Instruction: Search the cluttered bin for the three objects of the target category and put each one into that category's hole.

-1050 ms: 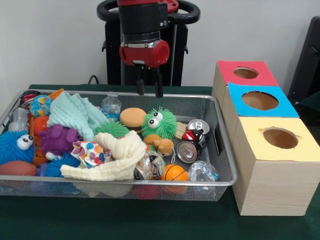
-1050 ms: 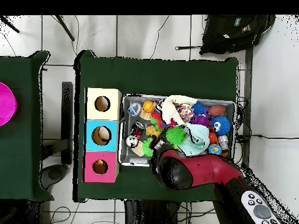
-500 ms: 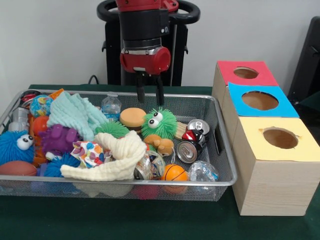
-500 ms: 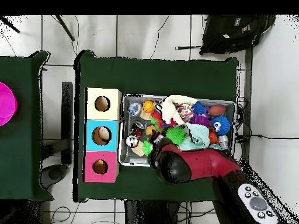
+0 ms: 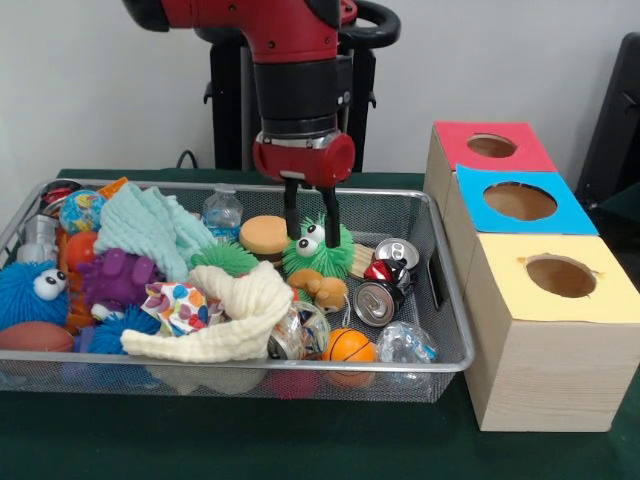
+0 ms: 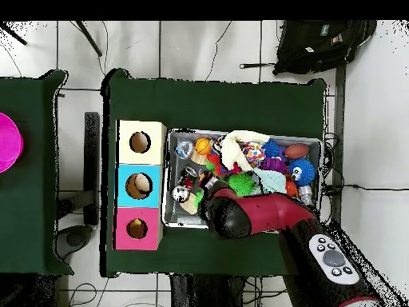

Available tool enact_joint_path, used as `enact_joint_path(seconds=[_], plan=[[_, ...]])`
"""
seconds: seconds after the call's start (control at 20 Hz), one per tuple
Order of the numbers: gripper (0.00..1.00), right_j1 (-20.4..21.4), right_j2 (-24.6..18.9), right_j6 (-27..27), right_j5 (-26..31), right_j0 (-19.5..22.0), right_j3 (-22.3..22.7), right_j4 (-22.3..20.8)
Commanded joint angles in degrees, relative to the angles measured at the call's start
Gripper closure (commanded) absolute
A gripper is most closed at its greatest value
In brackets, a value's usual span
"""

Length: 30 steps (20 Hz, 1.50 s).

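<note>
Tool: the tool (image 5: 311, 213) hung from the red and black arm (image 5: 290, 70) over the bin's far middle, its 2 black fingers (image 5: 291, 215) apart, straddling the top of the green fuzzy toy (image 5: 322, 250); whether they touched its fur could not be told
Bin: the wire mesh bin (image 5: 455, 330) sat on the green desk (image 5: 300, 440), taking up its left and middle part in the front view
Far side of bin: a small water bottle (image 5: 221, 211) stood against the far wall, with a tan burger-shaped toy (image 5: 265, 236) just beside the green fuzzy toy
Right end of bin: 3 cans lay close together, a silver one on its side (image 5: 373, 302), a red and black one (image 5: 386, 272) and one with its top showing (image 5: 398, 251); a crumpled clear plastic piece (image 5: 404, 343) sat at the near right corner
Near edge: a small orange basketball (image 5: 349, 346) lay against the near wall, beside a cream cloth (image 5: 225, 315)
Left half: a mint cloth (image 5: 150, 228), a purple toy (image 5: 116, 277), a blue fuzzy toy with eyes (image 5: 32, 292) and a brown football (image 5: 35, 337) were piled together
Boxes: 3 wooden boxes stood in a row at the bin's right end, topped red (image 5: 490, 145), blue (image 5: 520, 200) and yellow (image 5: 560, 278), each with 1 round hole
Overhead: the arm (image 6: 264, 217) covered the bin's lower middle
</note>
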State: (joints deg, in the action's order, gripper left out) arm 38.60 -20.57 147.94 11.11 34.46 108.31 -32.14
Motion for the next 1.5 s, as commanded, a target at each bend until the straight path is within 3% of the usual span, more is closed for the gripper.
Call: enact_joint_path(seconds=[0.05,0.2,0.35,0.9,1.0,1.3,1.5], plan=[[0.00,-4.95,1.50,-1.06,-0.63,-0.36,-7.75,-1.56],[0.00,-3.20,-2.38,-6.01,3.04,0.48,-5.41,-2.57],[0.00,-2.69,-2.20,-6.30,2.93,-2.60,-5.23,-3.73],[0.00,-1.05,-6.86,-15.30,7.83,-6.69,-5.78,-9.86],[0.00,-0.95,-8.41,-17.67,9.40,-6.24,-5.86,-10.93],[0.00,-2.26,-16.58,-30.09,18.44,0.69,-6.04,-11.41],[0.00,-1.38,-20.12,-35.08,21.66,3.83,-5.40,-11.38]])
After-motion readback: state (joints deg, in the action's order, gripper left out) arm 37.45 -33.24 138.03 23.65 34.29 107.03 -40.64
